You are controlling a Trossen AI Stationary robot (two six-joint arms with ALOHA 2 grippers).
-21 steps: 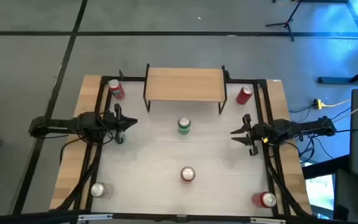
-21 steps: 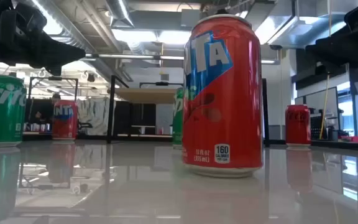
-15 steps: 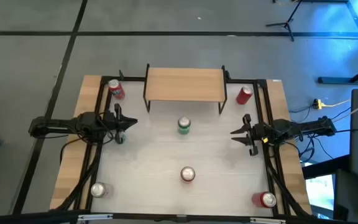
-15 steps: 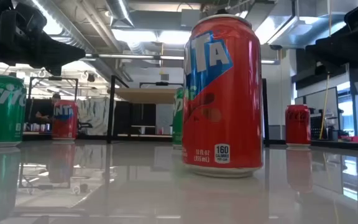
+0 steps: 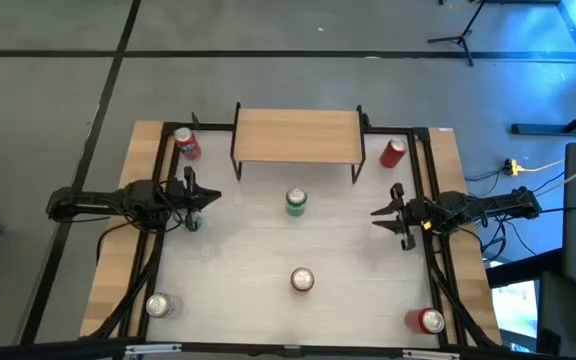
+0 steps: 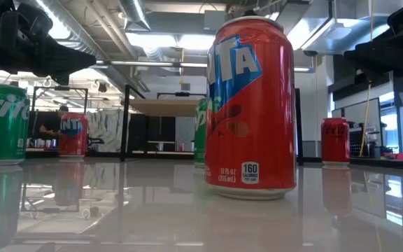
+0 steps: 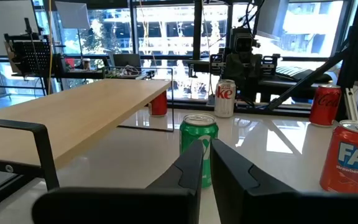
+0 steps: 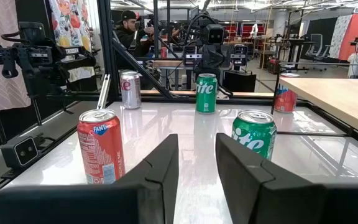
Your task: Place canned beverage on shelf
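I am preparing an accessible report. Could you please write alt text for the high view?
Seen from above, an empty light-wood shelf stands at the white table's far edge, with several upright cans spread over the table. The left gripper and right gripper wait at the sides, holding nothing, facing the green can in the middle.

Lighting even and bright from overhead ceiling strips [image 6: 152, 40]. Glossy white table [image 6: 187, 217] mirrors the cans and lights, with glare patches. Nearest red can [image 6: 250, 105] sharp; background soft. Windows [image 7: 166, 37] backlight the left wrist view strongly. Overhead view shows blue cast at right, faint shadows under the shelf [image 5: 297, 135]
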